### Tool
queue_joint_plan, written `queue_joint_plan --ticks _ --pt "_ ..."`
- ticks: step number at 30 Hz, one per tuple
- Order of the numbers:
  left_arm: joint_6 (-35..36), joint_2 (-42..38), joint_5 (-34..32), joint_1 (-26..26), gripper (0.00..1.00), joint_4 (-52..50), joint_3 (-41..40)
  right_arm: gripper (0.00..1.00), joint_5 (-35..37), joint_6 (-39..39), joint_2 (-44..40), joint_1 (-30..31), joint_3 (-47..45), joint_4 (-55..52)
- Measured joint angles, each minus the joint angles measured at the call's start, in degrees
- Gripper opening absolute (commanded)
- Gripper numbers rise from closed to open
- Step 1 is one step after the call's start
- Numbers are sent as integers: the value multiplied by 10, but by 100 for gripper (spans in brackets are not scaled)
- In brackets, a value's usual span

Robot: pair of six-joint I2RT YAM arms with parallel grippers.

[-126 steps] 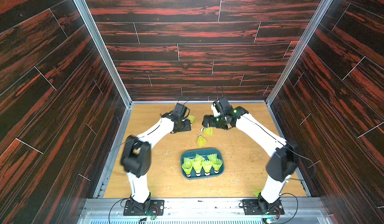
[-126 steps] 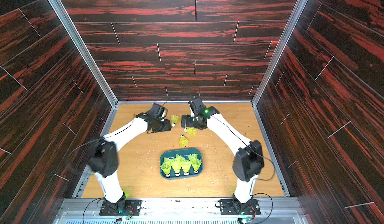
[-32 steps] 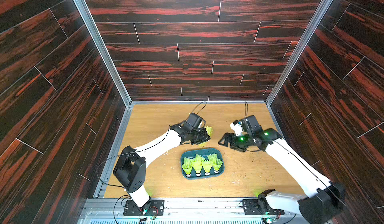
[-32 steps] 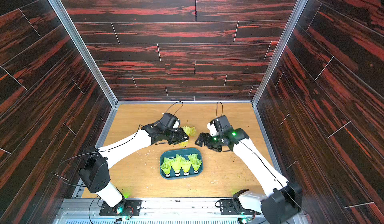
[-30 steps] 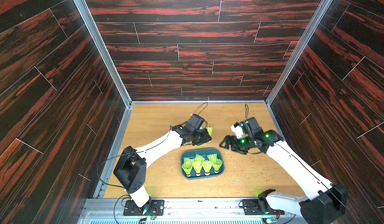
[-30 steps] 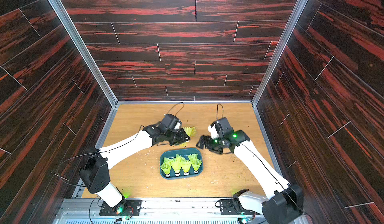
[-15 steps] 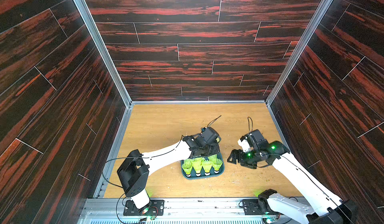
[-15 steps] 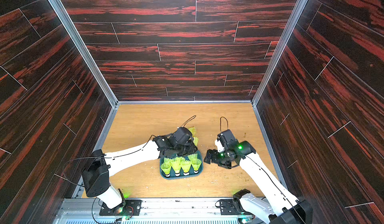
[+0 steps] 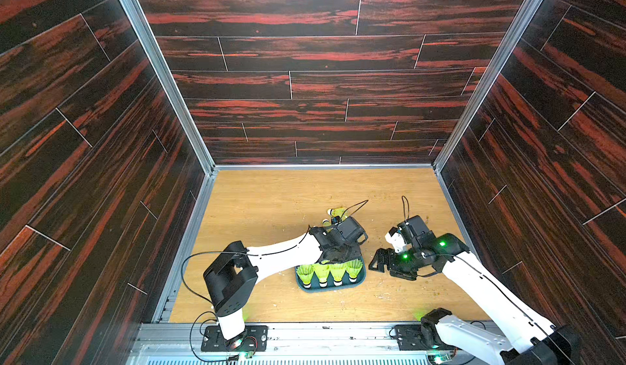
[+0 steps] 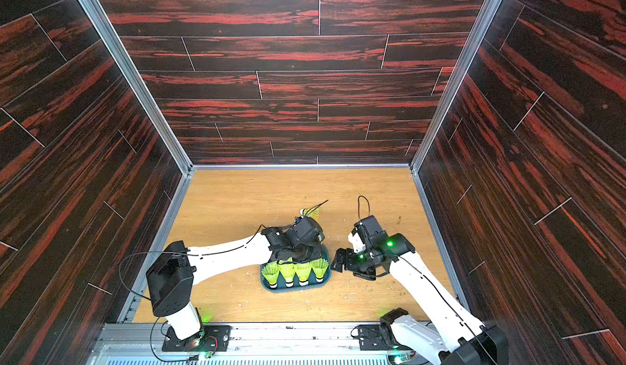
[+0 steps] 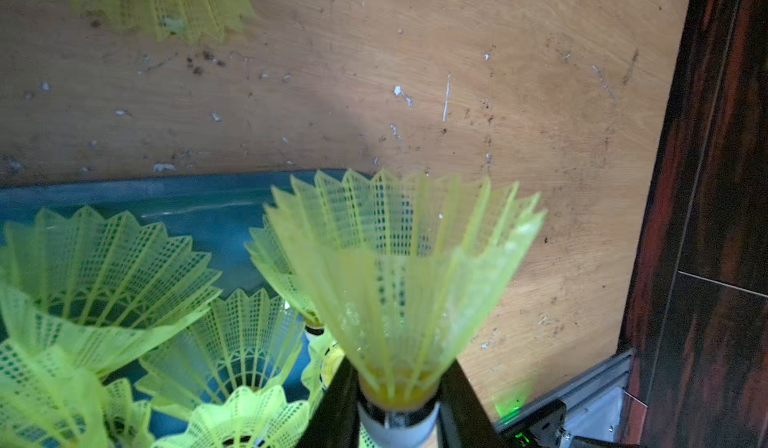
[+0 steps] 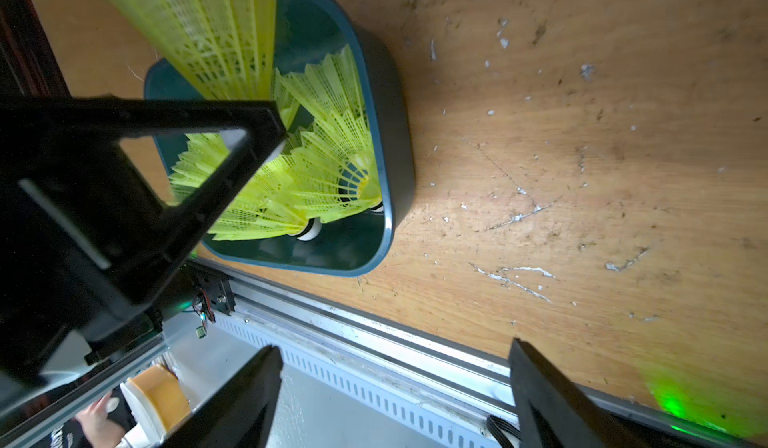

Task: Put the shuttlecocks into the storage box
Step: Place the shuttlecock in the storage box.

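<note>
**Inspector:** Begin at the left. State of the left fingers?

**Assistant:** The left fingers (image 11: 459,408) are clamped on the white cork end of one shuttlecock (image 11: 399,267). Its yellow-green skirt points away from the wrist.

**Inspector:** Where is it held?

**Assistant:** Over the rear part of the box (image 9: 330,287). In both top views the left wrist covers that part. Whether the held shuttlecock touches those beneath it, I cannot tell.

**Inspector:** The box itself?

**Assistant:** Dark teal with a low rim, resting on the tabletop (image 9: 271,204), nearer the front rail than the back wall. A front row of four shuttlecocks (image 9: 321,272) sits in it with cork ends down and skirts up. The wrist views show more behind them, but the count is not readable.

**Inspector:** Anything outside the box?

**Assistant:** Two loose shuttlecocks lie on their sides on the tabletop, just behind the left wrist and apart from the box.

**Inspector:** And the right side?

**Assistant:** The right fingers (image 12: 548,408) stand wide apart and empty. They are just beside the right end of the box, not touching it, and well above the tabletop.
</note>
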Motion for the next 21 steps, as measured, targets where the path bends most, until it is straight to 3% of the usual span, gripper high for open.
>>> queue_joint_plan --ticks 16,18,21 --pt "-9 16 -3 -19 26 -11 5 90 -5 -6 12 0 -9 27" --pt "-9 19 -3 -20 31 -13 7 90 -5 -5 11 0 -17 28" --pt "-8 21 -2 -22 46 -17 8 90 -4 -4 10 0 -25 29"
